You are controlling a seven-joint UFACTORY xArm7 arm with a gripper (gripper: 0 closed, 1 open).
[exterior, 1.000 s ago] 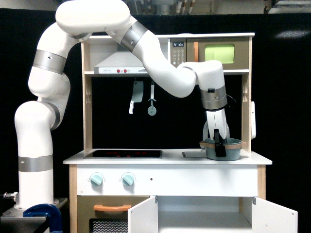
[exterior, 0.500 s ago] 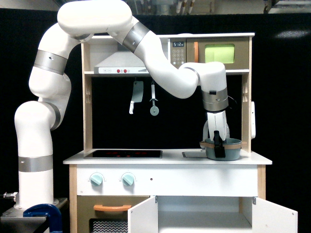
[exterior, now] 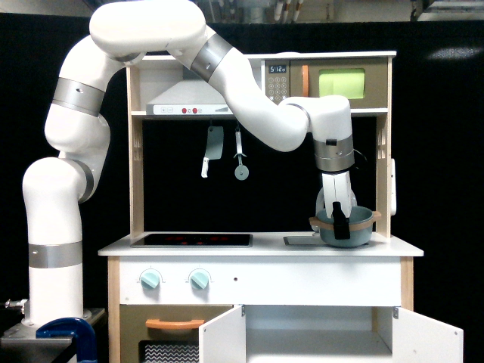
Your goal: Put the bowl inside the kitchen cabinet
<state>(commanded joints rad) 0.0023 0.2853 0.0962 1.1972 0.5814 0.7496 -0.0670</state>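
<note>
Hand: the hand [exterior: 339, 221] slants down at the exterior view's right end of the tabletop, with one dark finger [exterior: 338, 224] lying over the near wall of the bowl; it seems clamped on the rim, but the second finger is hidden inside, so this is a judgement.
Bowl: the grey-blue bowl [exterior: 357, 233] with a tan rim band is tilted, and its underside looks just clear of the tabletop [exterior: 227, 248], above the sink area; the gap is too thin to be sure of.
Arm: the white arm [exterior: 257, 113] reaches across in front of the upper shelf to the wrist above the bowl.
Kitchen cabinet: the kitchen cabinet [exterior: 318, 340] is directly below the bowl, both white doors are swung open and the pale interior shows; only its upper part is in the frame.
Nearby: the oven with orange handle [exterior: 175, 324] is beside the cabinet, on the exterior view's left.
Step in hand: closing the grip on the bowl's rim.
Next move: lift the bowl and bring it forward past the tabletop edge, lower it, then push it in between the doors, while keeping the grip firm because the bowl hangs tilted.
</note>
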